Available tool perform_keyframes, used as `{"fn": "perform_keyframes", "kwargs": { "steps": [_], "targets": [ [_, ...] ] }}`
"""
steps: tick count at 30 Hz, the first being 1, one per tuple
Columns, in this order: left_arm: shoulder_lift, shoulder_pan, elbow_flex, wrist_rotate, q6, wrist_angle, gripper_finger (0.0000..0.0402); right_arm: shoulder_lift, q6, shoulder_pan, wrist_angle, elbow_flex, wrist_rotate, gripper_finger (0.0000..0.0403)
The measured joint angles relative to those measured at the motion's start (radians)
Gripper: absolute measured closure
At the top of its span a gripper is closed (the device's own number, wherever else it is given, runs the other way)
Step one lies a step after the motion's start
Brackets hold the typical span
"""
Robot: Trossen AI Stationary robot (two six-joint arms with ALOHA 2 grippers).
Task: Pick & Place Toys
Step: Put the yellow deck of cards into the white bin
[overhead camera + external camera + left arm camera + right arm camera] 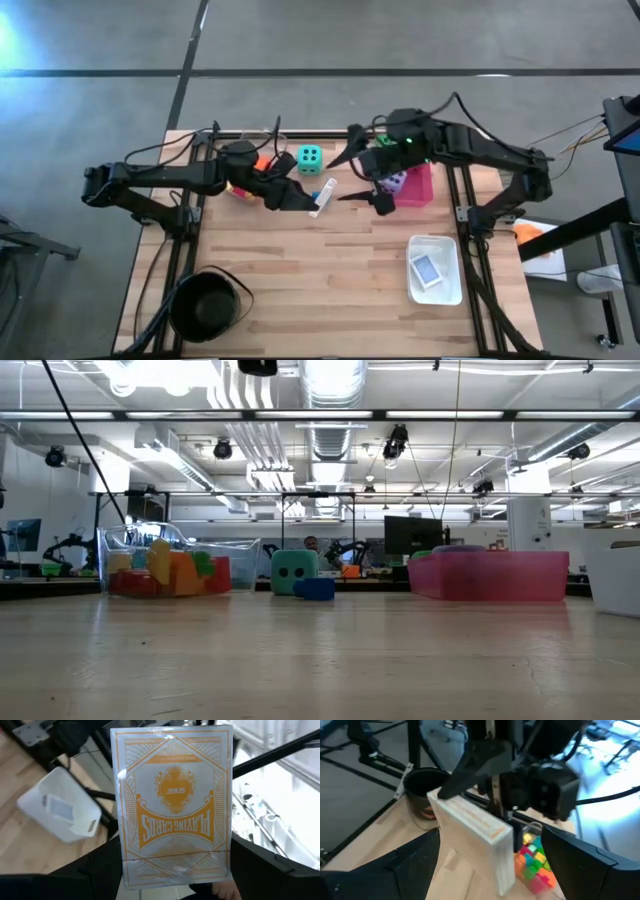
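My left gripper holds a white and orange playing-card box up over the table's middle. My right gripper stands open just right of it, one finger on either side of the box and apart from it. A teal-green die rests on the table at the far side, with a small blue piece in front of it. A purple die lies in the pink tray. Coloured blocks fill a clear tray at the far left. My left gripper pinches the box between its two fingers by the two narrow long sides, near one end. One finger lies along the upper narrow side. The fingers come level from the table's left. The box juts out beyond them, lifted clear of the table.
A white tray with another card deck stands near the right front. A round black pot sits at the front left corner. The arms' frames run along both table sides.
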Motion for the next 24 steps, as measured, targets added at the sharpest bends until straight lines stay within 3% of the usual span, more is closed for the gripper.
{"fn": "perform_keyframes", "kwargs": {
  "steps": [5,9,22,24],
  "targets": [
    [0.0,0.0,0.0,0.026,-0.01,0.046,0.01,0.084,-0.035,-0.025,-0.089,0.098,-0.072,0.0064],
    [0.0,0.0,0.0,0.061,-0.01,0.062,0.01,0.137,-0.072,-0.024,-0.149,0.178,-0.129,0.0091],
    [-0.001,-0.001,0.0,0.145,0.004,0.098,0.0099,0.178,-0.169,-0.03,-0.186,0.262,-0.197,0.0332],
    [-0.001,-0.001,0.0,0.157,0.0,0.108,0.0099,0.178,-0.179,-0.032,-0.179,0.266,-0.234,0.0344]
  ]
}}
